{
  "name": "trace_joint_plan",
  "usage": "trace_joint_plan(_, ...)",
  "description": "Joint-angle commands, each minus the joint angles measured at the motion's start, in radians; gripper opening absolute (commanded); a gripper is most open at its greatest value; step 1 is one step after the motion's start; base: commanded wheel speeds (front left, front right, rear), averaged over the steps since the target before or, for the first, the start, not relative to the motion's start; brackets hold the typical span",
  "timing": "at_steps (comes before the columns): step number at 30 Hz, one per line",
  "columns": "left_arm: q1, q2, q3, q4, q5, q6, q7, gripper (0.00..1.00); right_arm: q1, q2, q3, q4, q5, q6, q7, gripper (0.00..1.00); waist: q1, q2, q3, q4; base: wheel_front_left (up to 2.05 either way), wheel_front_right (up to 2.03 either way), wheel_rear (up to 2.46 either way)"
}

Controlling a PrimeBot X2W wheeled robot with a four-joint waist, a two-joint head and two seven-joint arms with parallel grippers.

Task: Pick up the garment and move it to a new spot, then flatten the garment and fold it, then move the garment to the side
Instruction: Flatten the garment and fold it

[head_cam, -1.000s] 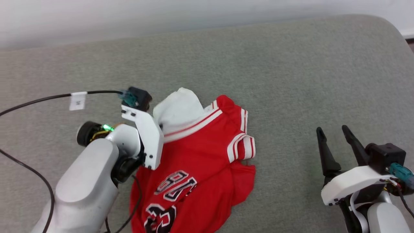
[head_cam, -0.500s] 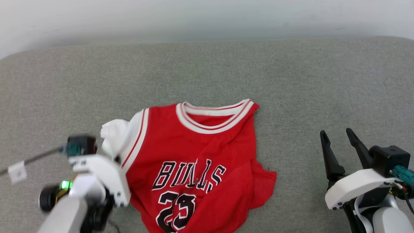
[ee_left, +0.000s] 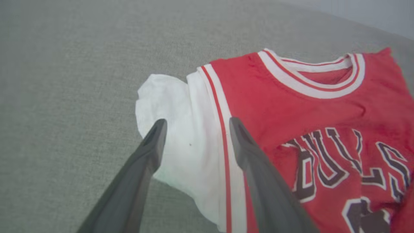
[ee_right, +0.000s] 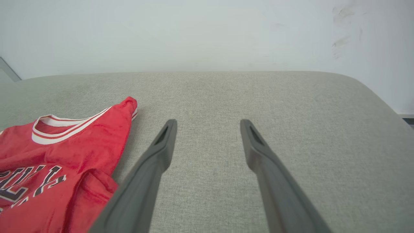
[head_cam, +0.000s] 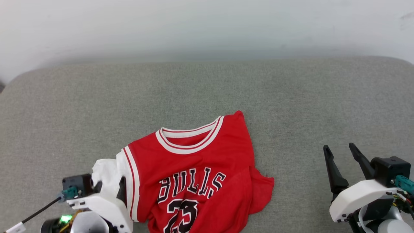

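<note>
The garment (head_cam: 194, 168) is a red jersey lying front-up on the grey cushion, collar toward the wall, with black lettering and "23" facing me. Its right side is bunched and folded over (head_cam: 258, 191). A crumpled white sleeve (ee_left: 181, 129) sticks out on its left. My left gripper (ee_left: 197, 124) is open, its two fingers straddling that white sleeve just above it; in the head view it sits at the lower left (head_cam: 110, 189). My right gripper (head_cam: 339, 148) is open above bare cushion, well right of the garment (ee_right: 64, 145), and its jaws (ee_right: 208, 124) hold nothing.
The grey cushion (head_cam: 291, 97) runs back to a pale wall (head_cam: 207, 26), with rounded corners at both far ends. Bare cushion lies behind and to the right of the garment. A black cable (head_cam: 38, 212) trails from my left wrist.
The camera has moved. The garment went from a crumpled heap to lying spread front-up. My left gripper has opened and let go of the sleeve. The right gripper stayed open.
</note>
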Motion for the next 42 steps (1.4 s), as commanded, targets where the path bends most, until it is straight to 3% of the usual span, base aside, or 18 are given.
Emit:
trace_joint_plan(1, -0.02, 0.0, -0.004, -0.005, 0.015, -0.012, -0.033, 1.0, 0.01, -0.006, 0.0, -0.006, -0.007, 0.0, 0.004, 1.0, 0.0, 0.0, -0.018, -0.003, 0.0, 0.0, 0.0)
trace_joint_plan(13, -0.083, -0.047, -0.058, -0.058, 0.114, -0.067, -0.269, 1.0, 0.05, -0.005, -0.016, -0.012, 0.012, 0.0, 0.044, 1.0, 0.0, 0.0, -0.073, 0.012, 0.0, 0.0, 0.0)
trace_joint_plan(23, -0.118, -0.095, -0.088, -0.081, 0.139, -0.067, -0.343, 1.0, -0.009, -0.03, -0.08, 0.026, 0.052, 0.0, 0.127, 1.0, 0.0, 0.0, -0.02, 0.108, 0.0, 0.0, 0.0)
trace_joint_plan(30, -0.164, -0.13, -0.098, -0.072, 0.146, -0.076, -0.385, 1.0, -0.137, -0.075, -0.069, 0.095, 0.14, 0.0, 0.295, 1.0, 0.0, 0.0, 0.056, 0.194, 0.0, 0.0, 0.0)
trace_joint_plan(35, -0.19, -0.154, -0.105, -0.051, 0.147, -0.087, -0.409, 1.0, -0.213, -0.108, -0.012, 0.154, 0.232, 0.0, 0.492, 1.0, 0.0, 0.0, 0.087, 0.244, 0.0, 0.0, 0.0)
trace_joint_plan(42, -0.214, -0.181, -0.111, -0.026, 0.15, -0.103, -0.429, 1.0, -0.283, -0.109, 0.06, 0.207, 0.303, 0.0, 0.699, 1.0, 0.0, 0.0, 0.123, 0.292, 0.0, 0.0, 0.0)
